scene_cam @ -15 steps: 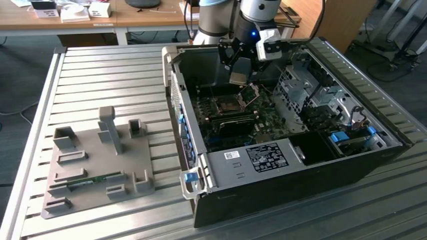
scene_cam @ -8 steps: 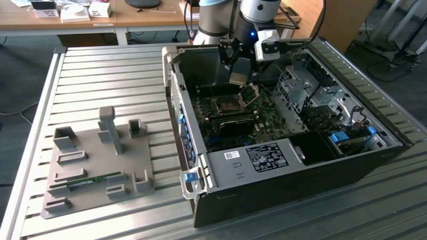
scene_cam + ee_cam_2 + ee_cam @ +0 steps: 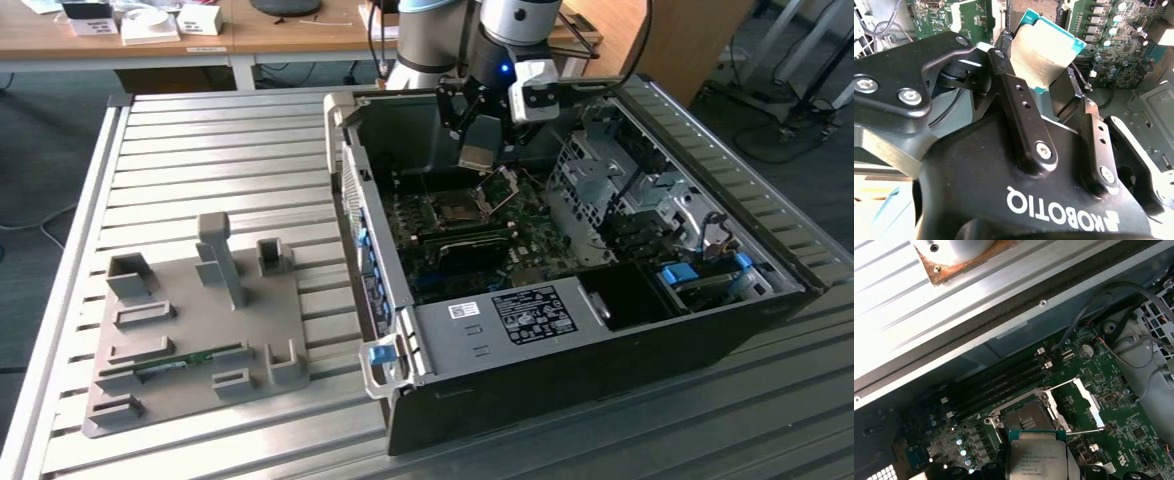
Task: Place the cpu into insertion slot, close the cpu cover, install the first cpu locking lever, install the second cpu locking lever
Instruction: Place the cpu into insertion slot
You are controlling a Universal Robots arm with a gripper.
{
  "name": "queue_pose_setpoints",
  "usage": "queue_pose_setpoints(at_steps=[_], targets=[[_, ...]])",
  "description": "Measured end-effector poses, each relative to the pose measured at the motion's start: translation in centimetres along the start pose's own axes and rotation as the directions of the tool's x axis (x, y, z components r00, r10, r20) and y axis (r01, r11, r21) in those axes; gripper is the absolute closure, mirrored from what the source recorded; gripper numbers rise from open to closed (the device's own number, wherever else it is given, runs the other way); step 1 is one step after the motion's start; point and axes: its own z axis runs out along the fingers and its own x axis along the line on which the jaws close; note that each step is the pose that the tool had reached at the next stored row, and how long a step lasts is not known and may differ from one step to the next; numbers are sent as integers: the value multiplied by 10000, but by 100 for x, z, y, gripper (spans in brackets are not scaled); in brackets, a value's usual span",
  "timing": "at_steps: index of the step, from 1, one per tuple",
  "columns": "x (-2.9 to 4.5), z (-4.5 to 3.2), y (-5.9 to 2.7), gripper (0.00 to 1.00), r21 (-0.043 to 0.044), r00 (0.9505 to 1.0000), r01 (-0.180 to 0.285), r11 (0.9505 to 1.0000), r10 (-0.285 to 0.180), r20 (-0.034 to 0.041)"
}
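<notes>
One cpu held above the open socket

One gripper is clenched on the cpu. In the second wrist view the black fingers pinch the cpu on two opposite edges, metal top facing the camera, chip tilted.

Exterior view: cpu hangs clear of the board, at about 12 o'clock of the insertion slot, not touching it. Slot lies bare on the dark green motherboard inside the computer case.

The cpu cover stands swung up on its hinge, at about 2 o'clock of the slot. First wrist view: the cover is tilted open beside the slot, with a thin wire lever lifted off the board near it; cpu near the slot's edge.

Case rests on a slatted metal desk. Grey fixture block at 9 o'clock of the case, well apart.
</notes>
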Motion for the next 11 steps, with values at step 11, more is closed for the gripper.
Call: queue_pose_setpoints(at_steps=[11], targets=[[-1, 58, -5, 46, 1, 10000, 0, 10000, 0, 0]])
